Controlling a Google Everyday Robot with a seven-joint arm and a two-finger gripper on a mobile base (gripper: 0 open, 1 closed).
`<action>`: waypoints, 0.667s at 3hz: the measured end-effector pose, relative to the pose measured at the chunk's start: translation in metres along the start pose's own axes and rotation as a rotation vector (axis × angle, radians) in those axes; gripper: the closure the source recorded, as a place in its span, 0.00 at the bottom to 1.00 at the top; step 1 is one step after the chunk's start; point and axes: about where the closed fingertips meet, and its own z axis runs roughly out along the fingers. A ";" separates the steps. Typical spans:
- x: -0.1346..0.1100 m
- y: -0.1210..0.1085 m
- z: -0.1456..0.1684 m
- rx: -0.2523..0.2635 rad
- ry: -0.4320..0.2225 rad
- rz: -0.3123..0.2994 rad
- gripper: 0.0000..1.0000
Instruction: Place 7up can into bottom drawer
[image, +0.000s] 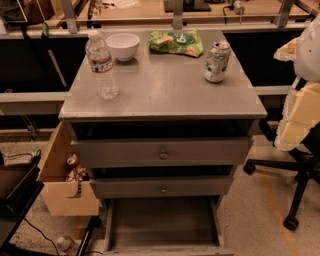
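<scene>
The pincer is at the right edge of the picture, fully open, and nothing shows it holding or touching any item.

Item 1: white rounded shape (311, 47), cut off by the right edge; part of the pincer. Below it, its pale yellow fingers over a black wheeled chair base (297, 172).

Item 2: 7up can (217, 61), upright near the back right corner of the grey tabletop (165, 95), touched by nothing.

Item 3: green snack bag (177, 42), lying flat at the back edge, left of the can.

Item 4: white bowl (123, 46), back left.

Item 5: clear water bottle (102, 65), upright, just in front of the bowl.

Item 6: 2 upper drawers (163, 152), each with 1 knob, both slightly ajar.

Item 7: bottom drawer (162, 220), pulled well out, its front lip cut off by the lower edge.

Item 8: light wooden box (60, 192) against the cabinet's left side, holding a reddish can (73, 161); other contents hard to make out.
</scene>
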 end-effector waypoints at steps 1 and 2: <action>0.000 0.000 0.000 0.000 0.000 0.000 0.00; 0.007 0.003 -0.005 0.015 -0.035 0.068 0.00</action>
